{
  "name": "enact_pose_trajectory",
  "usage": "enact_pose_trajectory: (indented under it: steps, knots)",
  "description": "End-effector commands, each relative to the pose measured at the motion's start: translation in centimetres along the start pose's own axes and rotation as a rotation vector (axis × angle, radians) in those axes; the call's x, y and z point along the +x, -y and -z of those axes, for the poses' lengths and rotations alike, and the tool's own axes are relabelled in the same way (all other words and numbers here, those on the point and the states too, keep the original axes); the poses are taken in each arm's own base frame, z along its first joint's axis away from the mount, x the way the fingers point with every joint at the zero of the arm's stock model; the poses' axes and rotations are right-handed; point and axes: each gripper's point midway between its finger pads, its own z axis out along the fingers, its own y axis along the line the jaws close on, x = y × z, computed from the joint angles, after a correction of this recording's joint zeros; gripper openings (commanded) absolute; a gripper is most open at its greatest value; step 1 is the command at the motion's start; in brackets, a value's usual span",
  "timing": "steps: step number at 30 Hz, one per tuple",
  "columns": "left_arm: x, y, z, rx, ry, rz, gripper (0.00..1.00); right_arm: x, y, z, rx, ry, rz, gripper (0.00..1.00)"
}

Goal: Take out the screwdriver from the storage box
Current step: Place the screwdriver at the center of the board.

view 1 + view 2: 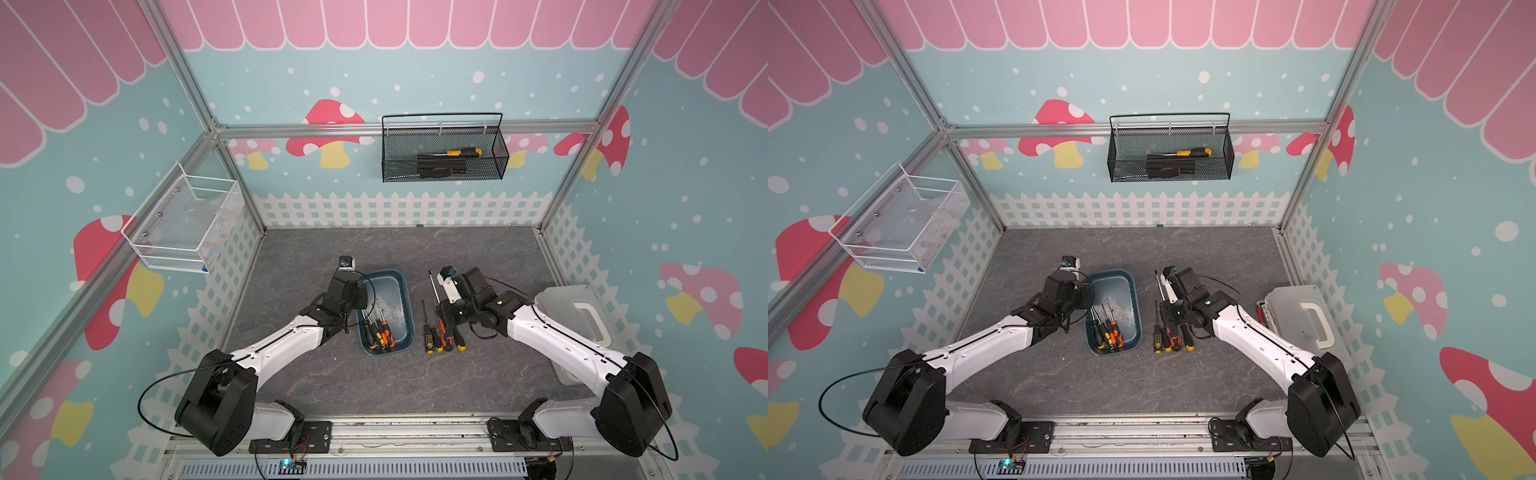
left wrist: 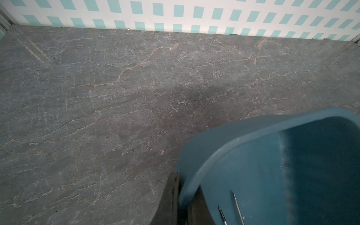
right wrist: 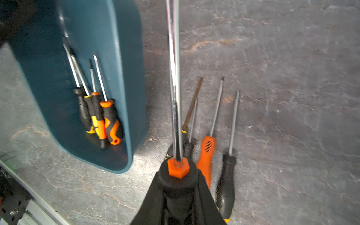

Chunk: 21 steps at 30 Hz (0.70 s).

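The grey marble-pattern worktop (image 1: 374, 382) carries all task items. Nearest the arm bases, four screwdrivers (image 1: 442, 338) lie side by side on the worktop just right of the storage box (image 1: 409, 316), handles toward the bases and shafts toward the far wall. Directly above this row, the right fingers (image 3: 152, 204) pinch the black handle of the screwdriver (image 3: 175, 78), one finger on each side. This tool has an orange hexagonal collar and a long chrome shaft, and in a top view the shaft (image 1: 434, 289) points away from the bases. It is outside the storage box, to its right. Whether it touches the row beneath cannot be determined. Inside the storage box, four more screwdrivers (image 1: 380, 332) are gathered at the near end. The left fingers (image 2: 170, 198) are pressed onto the left wall of the storage box, one outside the rim (image 2: 233, 132) and one inside. A whitish case (image 1: 557, 299) with a handle stands at the right edge of the worktop. Farther off, a white wire basket (image 1: 187, 224) hangs on the left wall. On the far wall, a black mesh basket (image 1: 444, 170) holds a yellow-and-black screwdriver (image 1: 463, 152).
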Motion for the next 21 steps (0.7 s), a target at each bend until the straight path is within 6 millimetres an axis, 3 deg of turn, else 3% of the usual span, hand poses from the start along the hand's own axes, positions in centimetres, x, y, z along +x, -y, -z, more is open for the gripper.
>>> enact_pose_trajectory:
  steps: [1, 13, 21]
  knots:
    - [-0.2, 0.2, 0.0, 0.021, 0.016, 0.003, 0.0, 1.3, 2.4, 0.2, 0.074, -0.041, 0.004, 0.0]
    - [-0.3, 0.2, 0.0, 0.02, 0.019, 0.0, 0.0, 4.0, 7.9, -2.3, 0.15, -0.151, -0.096, 0.0]
    - [-0.3, 0.3, -0.1, 0.027, 0.018, 0.007, 0.0, 5.1, 8.7, -3.6, 0.125, -0.182, -0.142, 0.0]
